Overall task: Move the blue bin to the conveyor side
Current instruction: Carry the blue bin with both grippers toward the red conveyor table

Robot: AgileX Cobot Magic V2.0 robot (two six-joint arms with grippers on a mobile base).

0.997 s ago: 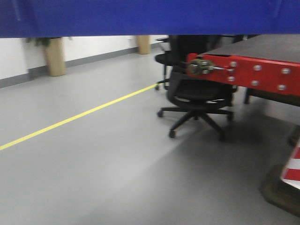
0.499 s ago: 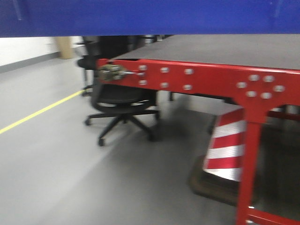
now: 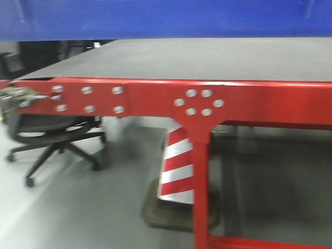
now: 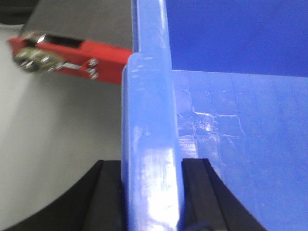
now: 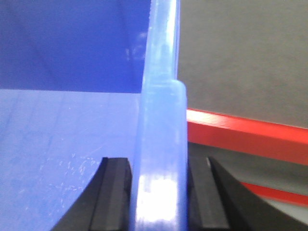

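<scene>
Blue bin (image 3: 166,18) hangs in the air across the top of the front view, just short of the conveyor side (image 3: 207,57), and its bottom edge looks a bit higher than the dark belt. Robot's left gripper (image 4: 151,192) pinches one side wall at the rim and the right gripper (image 5: 159,192) pinches the opposite wall, both clamped on glossy plastic. That's my worry: slick rim and two thin pinches, so any jolt could let one side slide out and tip the crate. Also the red frame (image 3: 259,104) sits right ahead. Come in low and the bin clips it. The striped cone (image 3: 179,171) by the frame leg looks like it's out of the base's way.
</scene>
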